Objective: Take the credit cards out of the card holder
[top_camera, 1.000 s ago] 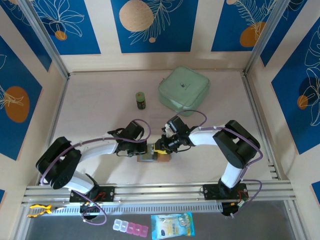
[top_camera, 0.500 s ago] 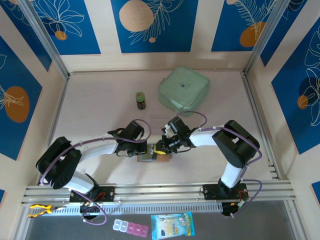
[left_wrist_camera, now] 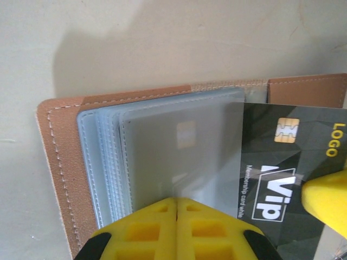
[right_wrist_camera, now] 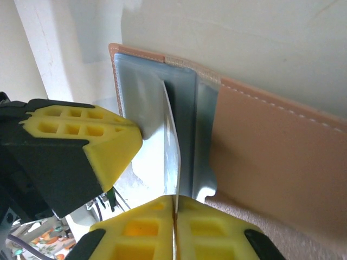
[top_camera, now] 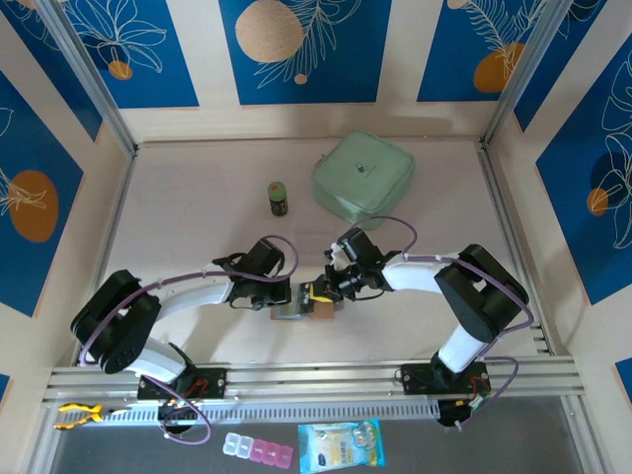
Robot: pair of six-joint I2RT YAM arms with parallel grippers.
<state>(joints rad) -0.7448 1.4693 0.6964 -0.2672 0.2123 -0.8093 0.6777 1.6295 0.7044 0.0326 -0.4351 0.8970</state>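
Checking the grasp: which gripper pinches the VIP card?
The right gripper: it clamps the VIP card by its edge. The left gripper sits shut over the card holder.

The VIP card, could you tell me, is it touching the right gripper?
Touching. In the right wrist view the right gripper is shut on the thin edge of the VIP card, with no gap on either side.

The desk point(top_camera: 197, 197) is a pale, faintly wood-grained surface closed in by walls on three sides. A mint-green zip case point(top_camera: 362, 180) lies flat towards its far side. Just left of the case stands a small dark green jar point(top_camera: 279, 198), upright. Well nearer the front than the case and slightly to its left, the pinkish-tan card holder point(top_camera: 306, 308) lies open on the desk.
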